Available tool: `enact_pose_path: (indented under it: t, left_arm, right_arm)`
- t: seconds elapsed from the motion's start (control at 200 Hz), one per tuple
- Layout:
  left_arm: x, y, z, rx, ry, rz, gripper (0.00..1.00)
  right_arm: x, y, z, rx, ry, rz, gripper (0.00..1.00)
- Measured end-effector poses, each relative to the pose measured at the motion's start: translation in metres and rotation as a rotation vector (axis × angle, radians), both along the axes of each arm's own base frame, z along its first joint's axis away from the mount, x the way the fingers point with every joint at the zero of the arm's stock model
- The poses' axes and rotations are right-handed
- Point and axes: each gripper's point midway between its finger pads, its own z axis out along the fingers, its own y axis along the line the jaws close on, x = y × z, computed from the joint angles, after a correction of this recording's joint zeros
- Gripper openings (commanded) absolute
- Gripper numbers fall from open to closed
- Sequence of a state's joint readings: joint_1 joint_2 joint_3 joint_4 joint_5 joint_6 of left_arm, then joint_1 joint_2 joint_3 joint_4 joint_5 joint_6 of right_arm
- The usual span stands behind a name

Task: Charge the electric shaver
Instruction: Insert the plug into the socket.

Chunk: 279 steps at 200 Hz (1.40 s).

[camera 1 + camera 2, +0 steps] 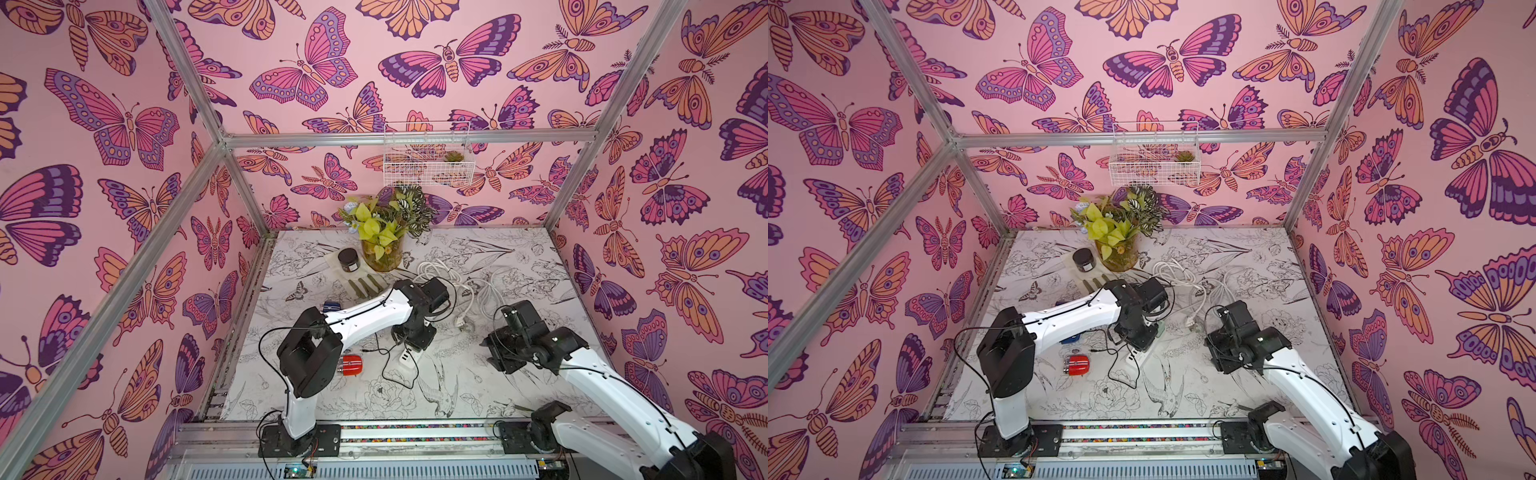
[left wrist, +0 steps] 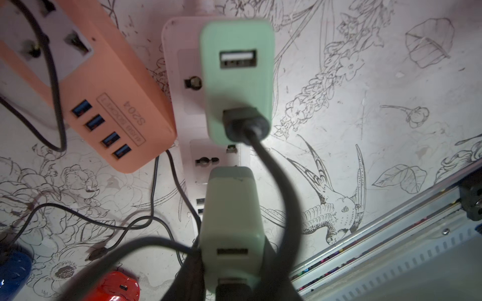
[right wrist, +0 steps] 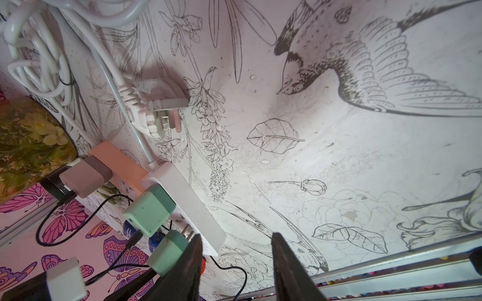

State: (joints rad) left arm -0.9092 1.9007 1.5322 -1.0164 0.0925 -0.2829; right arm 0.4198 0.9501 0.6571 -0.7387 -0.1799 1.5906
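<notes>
Both top views are bright and evenly lit, with soft shadows under the arms on the white flower-printed bench (image 1: 395, 399), and the frame rails splay at the edges. In the left wrist view the pale green charger block (image 2: 229, 221) and thick black cable (image 2: 292, 208) blur near the lens. The right arm's dark fingers (image 3: 287, 265) are also soft.

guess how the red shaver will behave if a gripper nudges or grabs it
The red shaver has a glossy, rounded shell, so it may be slippery in the jaws. It lies low on the table, so a nudge would probably slide or spin it rather than tip it. Its port looks empty in the left wrist view, so no cable should tug it back.
</notes>
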Motion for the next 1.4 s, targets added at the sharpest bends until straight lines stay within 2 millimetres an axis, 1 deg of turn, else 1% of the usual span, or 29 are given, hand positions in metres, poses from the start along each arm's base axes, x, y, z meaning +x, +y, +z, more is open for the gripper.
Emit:
enact_pose_path:
  t: [0.105,0.691,0.861,1.172,1.277,1.397]
  left_arm:
    - [0.004,-0.003,-0.001,0.01,-0.003,-0.006,0.0]
    - [0.01,-0.01,-0.001,0.028,0.002,-0.005,0.0]
    - [0.009,-0.011,-0.012,0.044,0.022,-0.005,0.0]
    - [0.01,-0.011,-0.013,0.051,0.027,-0.002,0.0]
    - [0.009,-0.011,-0.018,0.063,0.044,0.009,0.0]
    - [0.008,-0.013,-0.018,0.077,0.057,0.011,0.0]
  right_arm:
    - [-0.002,-0.001,-0.001,0.0,0.004,0.002,0.45]
    - [-0.007,-0.001,-0.006,0.012,0.018,0.007,0.43]
    - [-0.008,-0.001,-0.007,0.012,0.021,0.008,0.43]
    - [-0.009,-0.001,-0.008,0.016,0.023,0.006,0.43]
    - [-0.009,-0.001,-0.008,0.016,0.024,0.007,0.43]
    - [-0.009,-0.001,-0.008,0.016,0.024,0.006,0.43]
